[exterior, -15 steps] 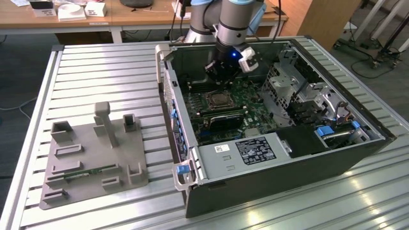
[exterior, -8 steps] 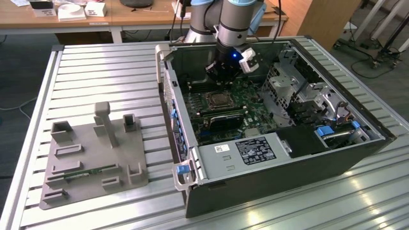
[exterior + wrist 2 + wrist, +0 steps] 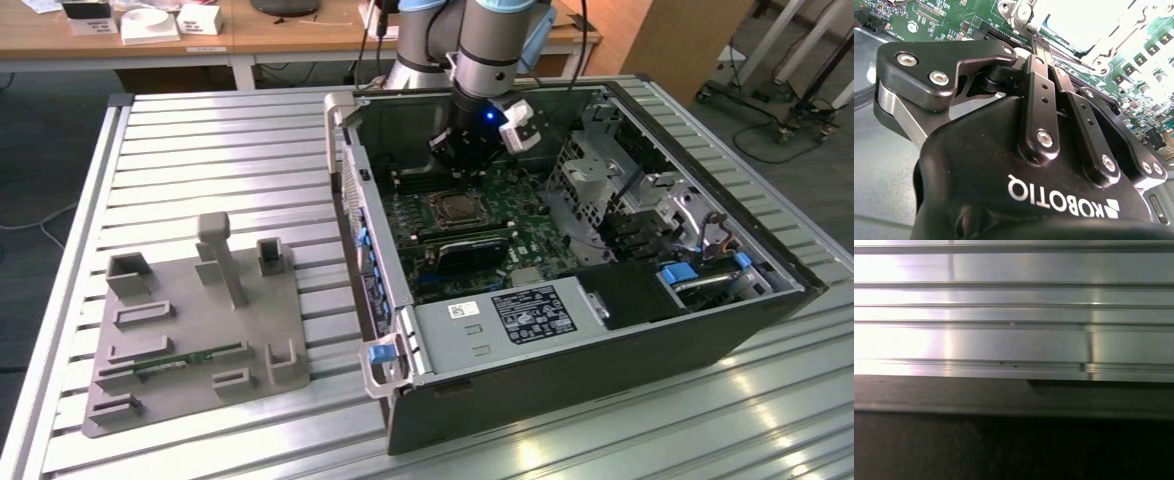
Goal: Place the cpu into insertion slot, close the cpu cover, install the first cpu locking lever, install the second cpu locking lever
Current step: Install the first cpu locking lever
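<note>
Risk right here: the end effector (image 3: 1038, 42) hangs just beside the insertion slot (image 3: 458, 209), and any sideways drift could scrape the green motherboard (image 3: 461, 260) or bend a thin locking lever. In the second wrist view its fingers (image 3: 1040, 85) look pressed together, nothing visibly held. The cpu (image 3: 1081, 22) sits seated in the socket.

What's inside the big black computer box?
Inside the computer box lies a green circuit board with the square insertion slot in the middle. The robot's hand hangs just above it and hides part of the board.
</note>
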`<state>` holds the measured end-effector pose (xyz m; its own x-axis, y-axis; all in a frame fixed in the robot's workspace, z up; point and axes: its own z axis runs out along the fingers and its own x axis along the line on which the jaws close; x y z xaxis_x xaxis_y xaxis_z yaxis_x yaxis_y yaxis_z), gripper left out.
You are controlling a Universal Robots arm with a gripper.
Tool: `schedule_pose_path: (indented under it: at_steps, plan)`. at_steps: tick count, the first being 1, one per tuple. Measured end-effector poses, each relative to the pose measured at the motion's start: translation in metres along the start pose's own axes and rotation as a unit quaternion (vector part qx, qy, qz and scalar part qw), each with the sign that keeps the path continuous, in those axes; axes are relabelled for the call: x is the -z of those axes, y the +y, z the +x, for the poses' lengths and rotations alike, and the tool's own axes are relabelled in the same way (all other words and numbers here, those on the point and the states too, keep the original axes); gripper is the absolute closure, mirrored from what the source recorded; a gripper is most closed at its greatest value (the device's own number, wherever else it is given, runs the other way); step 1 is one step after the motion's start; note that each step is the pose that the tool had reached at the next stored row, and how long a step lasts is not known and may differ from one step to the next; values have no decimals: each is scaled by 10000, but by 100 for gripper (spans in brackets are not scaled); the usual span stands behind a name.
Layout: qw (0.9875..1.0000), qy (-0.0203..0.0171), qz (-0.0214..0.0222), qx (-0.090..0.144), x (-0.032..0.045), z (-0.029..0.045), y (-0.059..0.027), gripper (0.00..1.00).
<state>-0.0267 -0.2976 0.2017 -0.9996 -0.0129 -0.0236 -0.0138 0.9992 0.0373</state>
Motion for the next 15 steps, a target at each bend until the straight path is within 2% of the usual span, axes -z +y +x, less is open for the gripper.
schedule_pose_path:
  at_steps: [11, 15]
  plan:
    - [10000, 1, 6, 0, 33, 0, 1, 89]
    - [10000, 1, 9, 1, 24, -1, 1, 89]
